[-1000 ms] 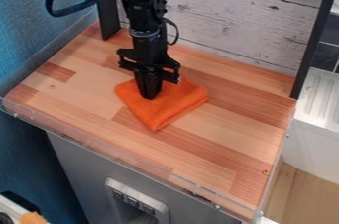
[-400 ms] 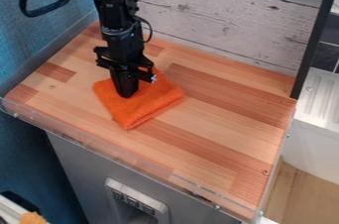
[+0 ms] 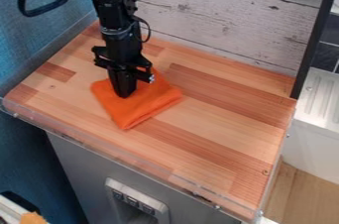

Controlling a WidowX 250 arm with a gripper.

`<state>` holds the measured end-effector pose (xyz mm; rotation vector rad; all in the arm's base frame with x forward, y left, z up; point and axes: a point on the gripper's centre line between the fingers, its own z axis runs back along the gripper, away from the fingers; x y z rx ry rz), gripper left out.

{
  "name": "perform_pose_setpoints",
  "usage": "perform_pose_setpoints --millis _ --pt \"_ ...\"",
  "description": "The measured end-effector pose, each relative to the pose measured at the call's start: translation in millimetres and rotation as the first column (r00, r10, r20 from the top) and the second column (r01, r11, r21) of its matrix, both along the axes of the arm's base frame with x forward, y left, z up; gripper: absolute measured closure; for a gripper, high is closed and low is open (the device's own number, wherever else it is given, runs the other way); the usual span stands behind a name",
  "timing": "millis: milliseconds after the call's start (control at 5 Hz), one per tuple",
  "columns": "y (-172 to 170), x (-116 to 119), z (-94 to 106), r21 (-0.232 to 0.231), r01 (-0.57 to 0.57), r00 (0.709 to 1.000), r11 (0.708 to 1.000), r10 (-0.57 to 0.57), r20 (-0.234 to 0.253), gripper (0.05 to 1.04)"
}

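The black gripper (image 3: 124,94) points down onto an orange cloth (image 3: 142,106) on the left half of the wooden counter. Its tip touches the upper-left part of the cloth. The cloth is folded and lies flat, with one corner toward the front edge. The gripper covers part of its back side. Whether the cloth is pinched or only pressed cannot be made out.
The wooden counter (image 3: 218,134) has a clear raised strip (image 3: 119,156) along its front edge. Behind it stands a whitewashed plank wall (image 3: 225,25), with a black post (image 3: 316,34) at the right. A blue wall (image 3: 39,44) borders the left.
The gripper and the orange cloth have moved left together across the counter, mostly between the two earlier frames, with only a slight shift since. The cloth keeps nearly the same shape.
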<state>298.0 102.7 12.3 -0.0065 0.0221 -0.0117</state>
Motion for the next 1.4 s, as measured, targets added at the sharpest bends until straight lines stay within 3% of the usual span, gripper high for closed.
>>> perform_pose_setpoints --millis 600,800,1000,1200,1400 --pt "8 6 7.8 0.007 -0.008 1.000 1.000 0.007 0.030 0.999" --pt "10 9 16.1 -0.005 -0.014 1.000 1.000 0.014 0.013 0.850" --pt "14 19 33.1 -0.004 -0.020 1.000 1.000 0.020 0.011 0.600" --pt "19 32 56.8 -0.003 -0.015 1.000 1.000 0.015 0.017 0.305" --pt "27 53 93.5 0.013 -0.013 0.998 1.000 0.012 0.064 0.089"
